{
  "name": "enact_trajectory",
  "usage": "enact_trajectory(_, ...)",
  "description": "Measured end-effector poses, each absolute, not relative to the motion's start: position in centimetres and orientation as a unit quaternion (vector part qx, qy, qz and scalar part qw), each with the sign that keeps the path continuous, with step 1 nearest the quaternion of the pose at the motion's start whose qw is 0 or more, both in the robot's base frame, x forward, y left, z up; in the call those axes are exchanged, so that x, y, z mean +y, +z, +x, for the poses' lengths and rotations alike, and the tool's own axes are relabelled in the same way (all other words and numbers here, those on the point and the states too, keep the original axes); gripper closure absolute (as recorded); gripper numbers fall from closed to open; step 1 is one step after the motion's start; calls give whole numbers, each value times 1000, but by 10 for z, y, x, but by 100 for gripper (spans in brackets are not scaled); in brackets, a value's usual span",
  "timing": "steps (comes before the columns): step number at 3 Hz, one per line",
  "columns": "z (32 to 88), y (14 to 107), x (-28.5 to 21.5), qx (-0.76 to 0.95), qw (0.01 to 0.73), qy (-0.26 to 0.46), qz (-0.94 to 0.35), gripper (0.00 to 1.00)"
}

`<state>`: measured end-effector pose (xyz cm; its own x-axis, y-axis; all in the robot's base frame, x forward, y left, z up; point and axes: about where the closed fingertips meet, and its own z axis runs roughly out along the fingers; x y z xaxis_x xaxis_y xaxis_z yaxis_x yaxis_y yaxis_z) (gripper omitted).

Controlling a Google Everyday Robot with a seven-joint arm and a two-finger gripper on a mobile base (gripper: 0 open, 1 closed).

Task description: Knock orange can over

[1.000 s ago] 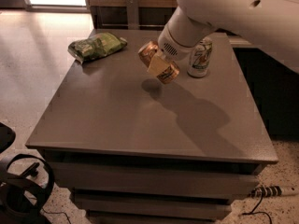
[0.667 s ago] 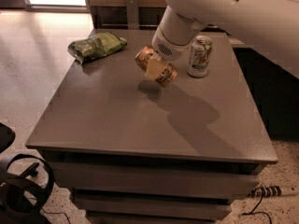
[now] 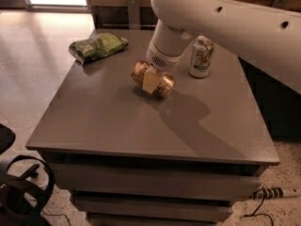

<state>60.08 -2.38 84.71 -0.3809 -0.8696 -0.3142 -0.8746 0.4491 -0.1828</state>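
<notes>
The orange can is a shiny orange-gold can tipped almost onto its side near the middle back of the grey table. My gripper comes down from the big white arm and is shut on the can. One cream finger crosses the can's middle. The can's lower end is at or just above the table top; I cannot tell whether it touches.
A white-and-green can with red markings stands upright to the right behind the gripper. A green snack bag lies at the table's back left corner. A black chair base is at the lower left, and a power strip lies on the floor at the right.
My gripper has moved down and slightly left with the orange can in it. The can now lies flatter and closer to the table top.
</notes>
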Motion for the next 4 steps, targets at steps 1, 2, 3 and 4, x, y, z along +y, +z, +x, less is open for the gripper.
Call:
enact_trajectory(1, 600, 822, -10, 828, 168, 26, -534, 100)
enact_trajectory(2, 600, 826, -10, 828, 168, 26, -534, 84)
enact_trajectory(3, 599, 826, -10, 828, 168, 26, -535, 59)
enact_trajectory(4, 598, 826, -10, 827, 168, 26, -535, 37)
